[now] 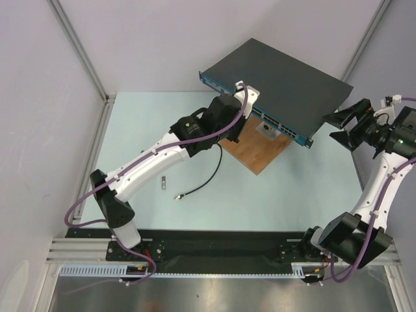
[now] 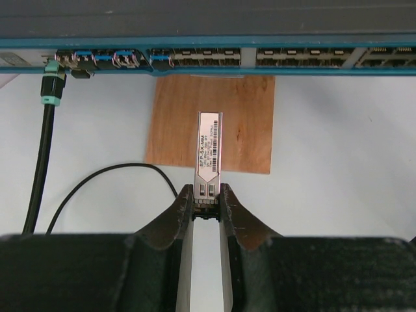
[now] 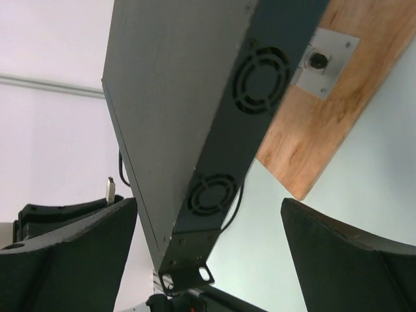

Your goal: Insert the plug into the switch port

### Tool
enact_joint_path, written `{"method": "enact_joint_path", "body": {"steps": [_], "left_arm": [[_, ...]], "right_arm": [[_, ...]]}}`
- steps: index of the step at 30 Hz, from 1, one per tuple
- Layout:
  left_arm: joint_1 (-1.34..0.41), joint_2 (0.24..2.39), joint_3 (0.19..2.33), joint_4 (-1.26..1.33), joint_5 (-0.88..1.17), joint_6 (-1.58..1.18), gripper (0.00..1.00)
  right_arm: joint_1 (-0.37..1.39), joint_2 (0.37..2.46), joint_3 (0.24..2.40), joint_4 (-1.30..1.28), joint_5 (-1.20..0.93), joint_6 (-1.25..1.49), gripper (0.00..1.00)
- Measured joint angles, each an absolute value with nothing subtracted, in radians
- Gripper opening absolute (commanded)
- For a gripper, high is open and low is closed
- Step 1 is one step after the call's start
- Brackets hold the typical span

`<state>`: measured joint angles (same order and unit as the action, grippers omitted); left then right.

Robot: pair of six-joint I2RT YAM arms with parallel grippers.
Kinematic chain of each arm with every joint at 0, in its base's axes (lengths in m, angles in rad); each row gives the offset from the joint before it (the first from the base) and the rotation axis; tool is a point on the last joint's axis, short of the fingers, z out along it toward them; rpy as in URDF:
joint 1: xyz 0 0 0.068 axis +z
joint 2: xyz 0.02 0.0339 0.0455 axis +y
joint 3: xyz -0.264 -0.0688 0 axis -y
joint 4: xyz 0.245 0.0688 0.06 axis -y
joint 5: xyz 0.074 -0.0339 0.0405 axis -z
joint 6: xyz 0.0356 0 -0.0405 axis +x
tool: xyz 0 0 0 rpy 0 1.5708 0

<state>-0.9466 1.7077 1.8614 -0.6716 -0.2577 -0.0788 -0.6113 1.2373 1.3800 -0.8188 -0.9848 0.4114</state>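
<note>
The rear end of the plug (image 2: 208, 151) is buried between the left jaws, its main label print reading SFP-SX-MM. Ahead of them the switch (image 2: 208, 19) runs off both side edges; left of them the black cable (image 2: 40, 169) disappears behind their base

Table (image 1: 292, 195) bears wooden board (image 1: 260, 155) and black cable (image 1: 203, 184).

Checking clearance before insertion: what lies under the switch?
A brown wooden board lies beneath the switch, sticking out past its blue front. How far back it reaches is covered.
</note>
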Motion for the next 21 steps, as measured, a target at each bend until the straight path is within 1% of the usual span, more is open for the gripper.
{"method": "enact_joint_path", "body": {"steps": [5, 8, 9, 11, 12, 13, 14, 16, 17, 19, 21], "left_arm": [[-0.93, 1.764, 1.936, -0.699, -0.255, -0.079, 0.0], [-0.92, 1.785, 1.963, -0.708, -0.255, -0.079, 0.0], [-0.92, 1.794, 1.976, -0.71, -0.255, -0.079, 0.0], [-0.918, 1.808, 1.992, -0.714, -0.255, -0.079, 0.0], [-0.918, 1.814, 1.999, -0.716, -0.253, -0.079, 0.0], [-0.917, 1.82, 2.004, -0.718, -0.25, -0.079, 0.0], [-0.917, 1.825, 2.006, -0.72, -0.25, -0.079, 0.0], [-0.917, 1.834, 2.012, -0.722, -0.247, -0.079, 0.0], [-0.917, 1.839, 2.016, -0.724, -0.245, -0.079, 0.0], [-0.917, 1.846, 2.02, -0.725, -0.24, -0.079, 0.0], [-0.917, 1.849, 2.02, -0.73, -0.234, -0.079, 0.0]], "right_arm": [[-0.548, 1.253, 1.365, -0.739, -0.987, 0.438, 0.96], [-0.525, 1.253, 1.34, -0.696, -0.991, 0.453, 0.88], [-0.522, 1.253, 1.335, -0.688, -0.992, 0.457, 0.82], [-0.515, 1.256, 1.324, -0.668, -0.993, 0.468, 0.76], [-0.511, 1.258, 1.321, -0.659, -0.993, 0.472, 0.71], [-0.506, 1.259, 1.318, -0.65, -0.99, 0.473, 0.68], [-0.505, 1.259, 1.312, -0.645, -0.989, 0.476, 0.62], [-0.505, 1.259, 1.302, -0.638, -0.981, 0.478, 0.58], [-0.505, 1.259, 1.296, -0.635, -0.978, 0.479, 0.53], [-0.505, 1.256, 1.288, -0.628, -0.977, 0.485, 0.5], [-0.505, 1.249, 1.282, -0.617, -0.975, 0.49, 0.42]]}}
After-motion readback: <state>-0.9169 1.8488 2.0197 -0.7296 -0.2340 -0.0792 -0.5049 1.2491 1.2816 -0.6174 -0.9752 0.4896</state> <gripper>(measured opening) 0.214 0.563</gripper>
